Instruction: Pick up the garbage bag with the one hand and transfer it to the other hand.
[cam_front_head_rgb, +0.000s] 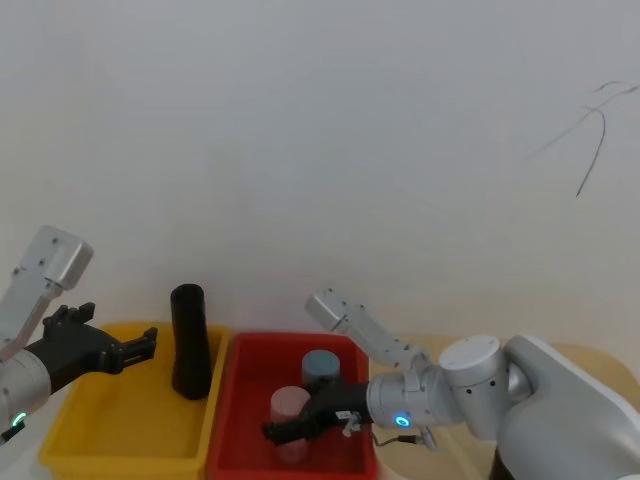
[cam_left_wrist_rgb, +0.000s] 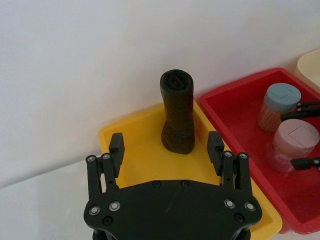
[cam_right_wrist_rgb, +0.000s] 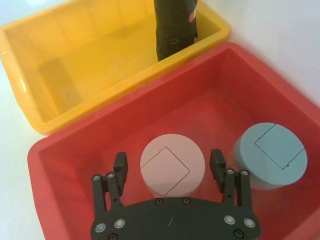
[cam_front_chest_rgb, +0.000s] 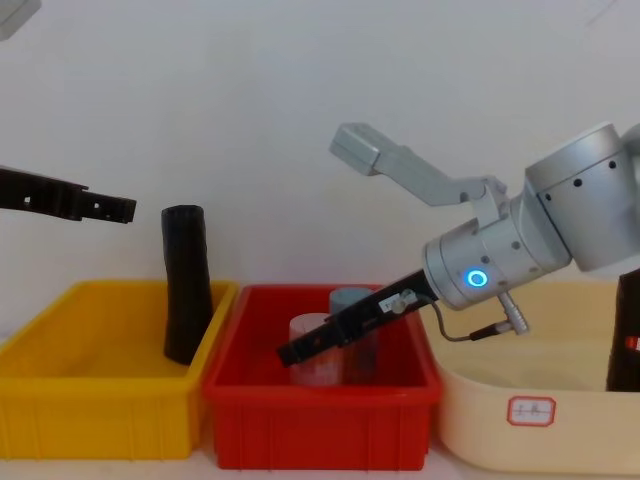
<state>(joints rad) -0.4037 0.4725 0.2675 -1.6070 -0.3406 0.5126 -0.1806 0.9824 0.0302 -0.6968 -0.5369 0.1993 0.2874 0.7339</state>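
Observation:
The garbage bag (cam_front_head_rgb: 188, 340) is a tall black roll standing upright at the right end of the yellow bin (cam_front_head_rgb: 110, 420); a bit of red label shows on it (cam_right_wrist_rgb: 191, 17). My left gripper (cam_front_head_rgb: 150, 345) hovers open to the left of the roll, level with its top (cam_front_chest_rgb: 187, 290), not touching it. In the left wrist view the roll (cam_left_wrist_rgb: 177, 115) stands ahead, between the spread fingers (cam_left_wrist_rgb: 116, 145). My right gripper (cam_front_head_rgb: 272, 432) is open low in the red bin (cam_front_chest_rgb: 320, 420), one finger on each side of a pink-lidded jar (cam_right_wrist_rgb: 172, 165).
A blue-lidded jar (cam_right_wrist_rgb: 270, 155) stands beside the pink one in the red bin. A cream tub (cam_front_chest_rgb: 530, 430) sits to the right, with a black object (cam_front_chest_rgb: 625, 340) at its far end. A white wall runs close behind the bins.

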